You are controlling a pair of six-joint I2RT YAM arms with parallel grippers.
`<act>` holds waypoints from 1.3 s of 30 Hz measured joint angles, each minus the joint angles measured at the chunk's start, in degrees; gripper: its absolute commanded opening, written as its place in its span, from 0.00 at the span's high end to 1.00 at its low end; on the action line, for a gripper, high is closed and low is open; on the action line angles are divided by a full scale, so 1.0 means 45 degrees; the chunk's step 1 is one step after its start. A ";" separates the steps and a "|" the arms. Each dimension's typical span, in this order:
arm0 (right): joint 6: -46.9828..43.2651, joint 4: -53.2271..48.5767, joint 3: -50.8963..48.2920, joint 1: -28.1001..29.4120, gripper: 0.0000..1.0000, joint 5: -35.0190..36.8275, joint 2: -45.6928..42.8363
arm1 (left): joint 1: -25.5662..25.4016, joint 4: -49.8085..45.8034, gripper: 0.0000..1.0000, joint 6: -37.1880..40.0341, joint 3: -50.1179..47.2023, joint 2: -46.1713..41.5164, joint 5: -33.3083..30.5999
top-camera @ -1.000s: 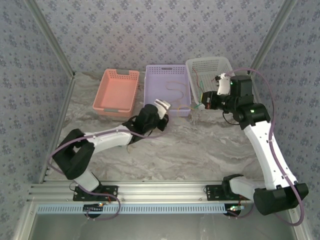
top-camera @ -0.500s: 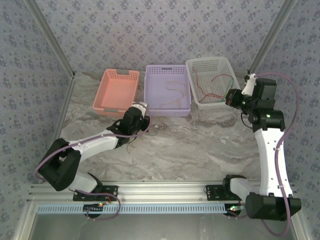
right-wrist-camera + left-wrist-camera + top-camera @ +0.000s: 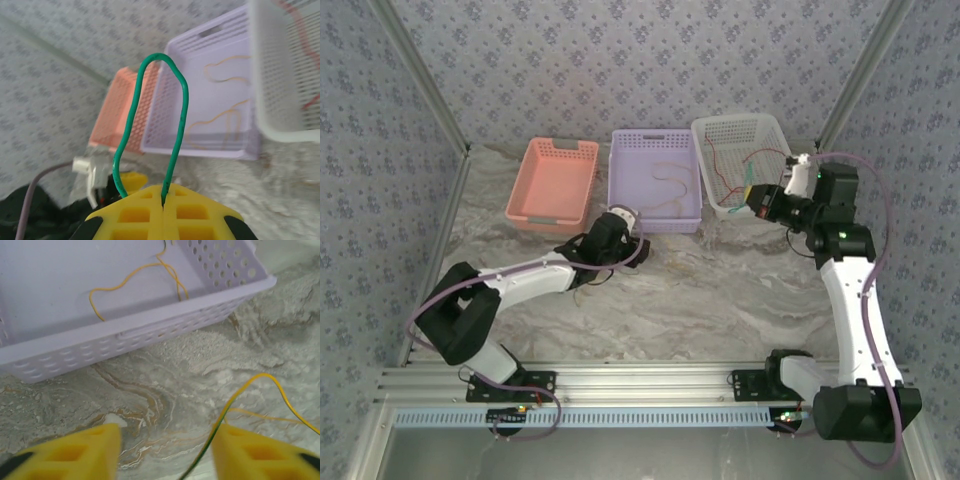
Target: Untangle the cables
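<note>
My left gripper is open low over the marble table, just in front of the purple basket. A thin yellow-green cable arcs past its right finger and lies loose on the table. A yellow cable rests inside the purple basket. My right gripper is shut on a green cable, which stands up from the fingers as a tall loop. From above, the right gripper sits at the front edge of the white basket, which holds a red cable.
A pink basket stands left of the purple basket along the back of the table. Patterned walls close in the back and both sides. My left arm's mauve hose loops beside its wrist.
The left gripper has opened and let its cable drop, shifting right along the purple basket's front. The right gripper swung back left to the white basket's front, still holding the green cable.
</note>
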 measured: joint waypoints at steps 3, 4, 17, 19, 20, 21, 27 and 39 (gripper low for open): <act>0.0049 0.0471 -0.0272 0.0690 1.00 -0.0597 0.0087 | 0.0010 -0.0117 0.29 -0.0311 0.0112 -0.0340 0.0000; 0.0087 0.0636 -0.0335 0.0884 1.00 -0.0733 0.0097 | 0.0010 -0.0180 0.28 -0.0379 0.0117 -0.0529 0.0000; -0.1180 0.1302 -0.0486 0.3779 1.00 0.0262 0.0782 | 0.0073 -0.0913 0.24 -0.0981 0.1243 -0.3531 0.1200; -0.1749 0.1088 -0.0486 0.4435 1.00 0.0845 0.0782 | 0.0073 -0.1190 0.23 -0.1030 0.1797 -0.3555 0.1574; -0.2064 0.1001 -0.0486 0.4775 1.00 0.1253 0.0782 | 0.0087 -0.1360 0.23 -0.1035 0.2064 -0.3551 0.1753; -0.2307 0.0957 -0.0486 0.5022 1.00 0.1569 0.0782 | 0.0121 -0.1501 0.23 -0.1049 0.2307 -0.3551 0.1914; -0.3963 0.0806 -0.0544 0.6747 1.00 0.3842 0.0816 | 0.0612 -0.2647 0.24 -0.1069 0.3687 -0.3381 0.2953; -0.5498 0.0389 -0.0471 0.8267 1.00 0.5916 0.1651 | 0.0894 -0.4469 0.38 -0.0699 0.5095 -0.1564 0.4794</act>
